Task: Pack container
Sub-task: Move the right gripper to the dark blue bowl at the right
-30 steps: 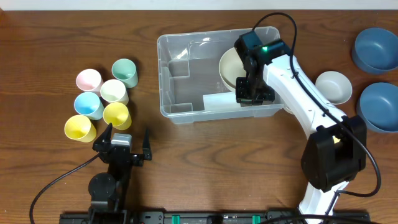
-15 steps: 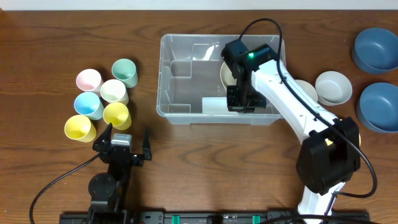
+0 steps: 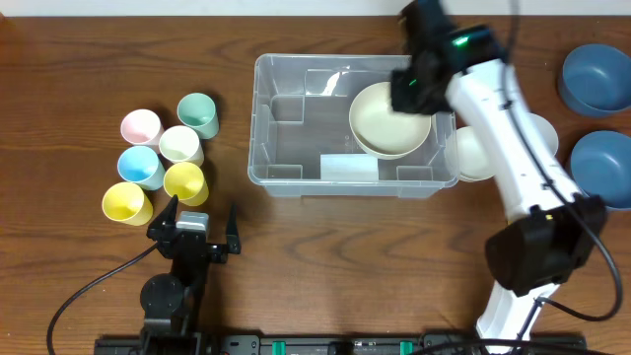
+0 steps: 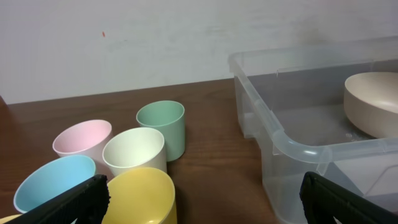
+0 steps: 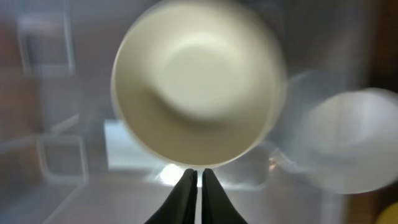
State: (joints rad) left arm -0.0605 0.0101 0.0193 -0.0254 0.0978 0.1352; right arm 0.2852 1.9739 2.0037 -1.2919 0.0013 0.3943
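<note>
On the dark, grained wood table [image 3: 325, 266], your container [image 3: 254, 128] sits toward the far middle, a pale label [image 3: 347, 168] on its floor and a cream bowl [image 3: 389, 120] lying in its right half. Your right gripper [image 5: 194, 180] hangs above that bowl with its fingers pressed together; its wrist view is blurred. Your left gripper [image 4: 204, 190] hangs above the table near the front edge, fingers spread wide and apart from everything. Just ahead of it stand six cups [image 3: 180, 144] in a close cluster: pink, green, cream, blue and two yellow. A white bowl [image 3: 473, 156] lies just beside the container's right wall, and two blue bowls [image 3: 595, 79] are at the far right. Behind the table the left wrist view shows a plain pale wall [image 4: 155, 43].
</note>
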